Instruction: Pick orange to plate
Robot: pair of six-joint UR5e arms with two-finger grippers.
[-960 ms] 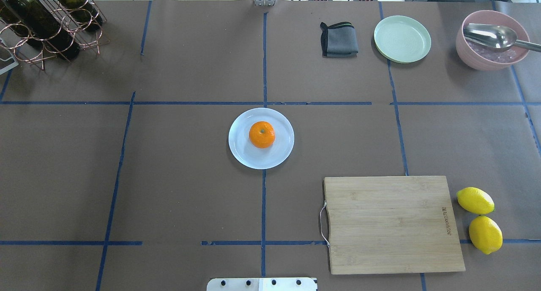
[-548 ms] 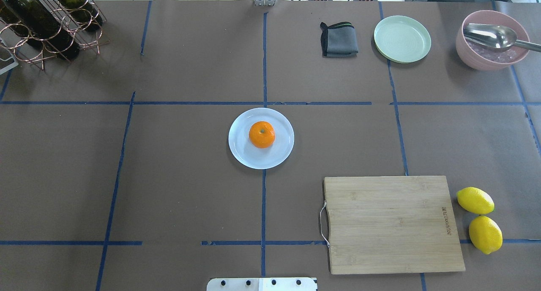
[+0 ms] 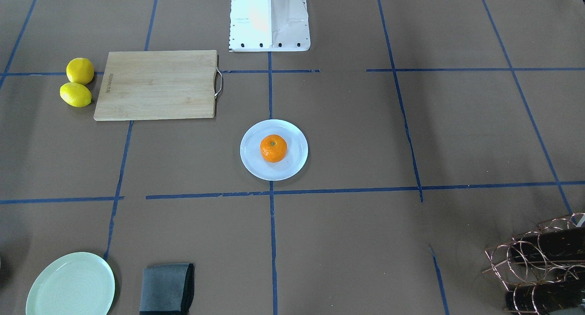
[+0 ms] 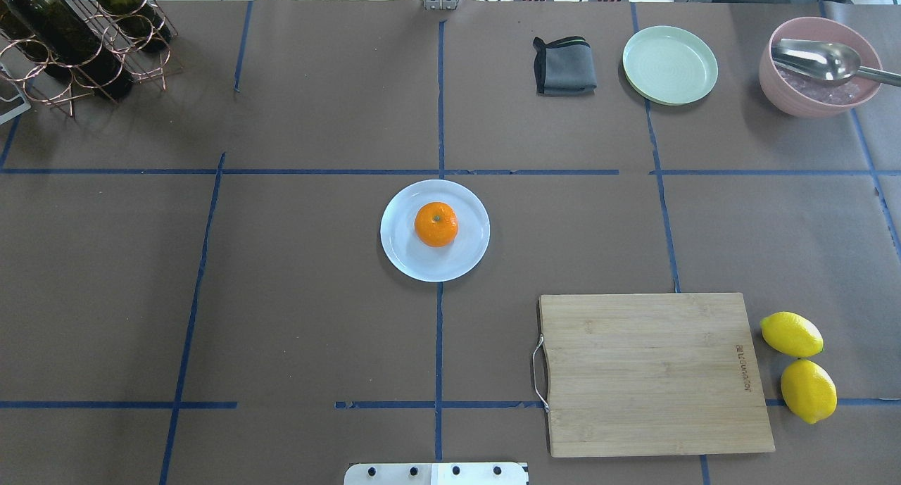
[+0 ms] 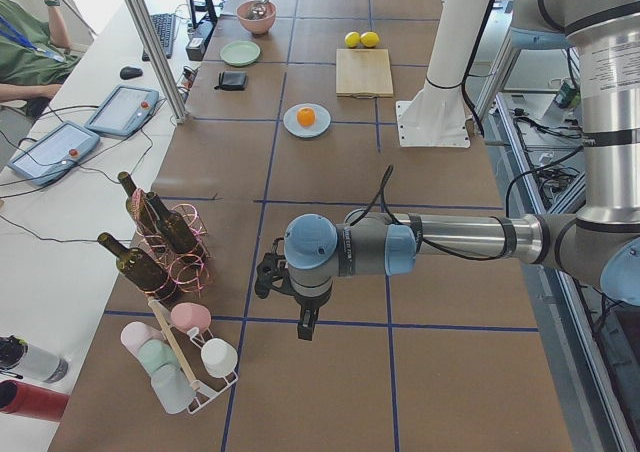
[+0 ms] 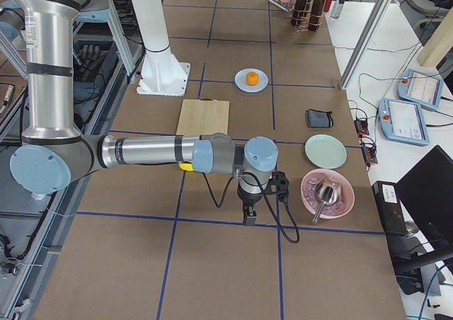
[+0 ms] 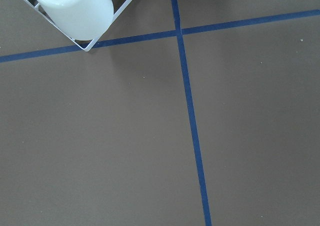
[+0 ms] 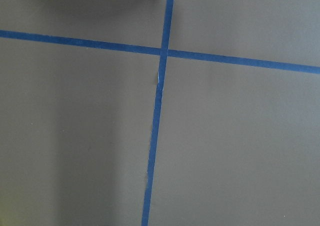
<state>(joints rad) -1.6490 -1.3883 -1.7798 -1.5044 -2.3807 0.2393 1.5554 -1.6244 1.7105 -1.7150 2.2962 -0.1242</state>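
Note:
The orange [image 4: 436, 224] rests stem-up in the middle of the pale blue-white plate [image 4: 401, 251] at the table's centre; the front-facing view shows the same orange [image 3: 273, 148] on the plate [image 3: 250, 162]. Neither gripper appears in the overhead or front-facing views. The left gripper [image 5: 307, 324] hangs over the table's left end, far from the plate, seen only from the left side. The right gripper [image 6: 249, 217] hangs over the right end near the pink bowl, seen only from the right side. I cannot tell whether either is open or shut. Both wrist views show brown paper and blue tape, the left one also a white cup in a rack.
A bamboo cutting board [image 4: 654, 372] lies front right with two lemons [image 4: 799, 365] beside it. At the back right are a grey cloth [image 4: 564, 66], a pale green plate [image 4: 670, 65] and a pink bowl [image 4: 820, 66] with a ladle. A bottle rack [image 4: 77, 34] stands back left.

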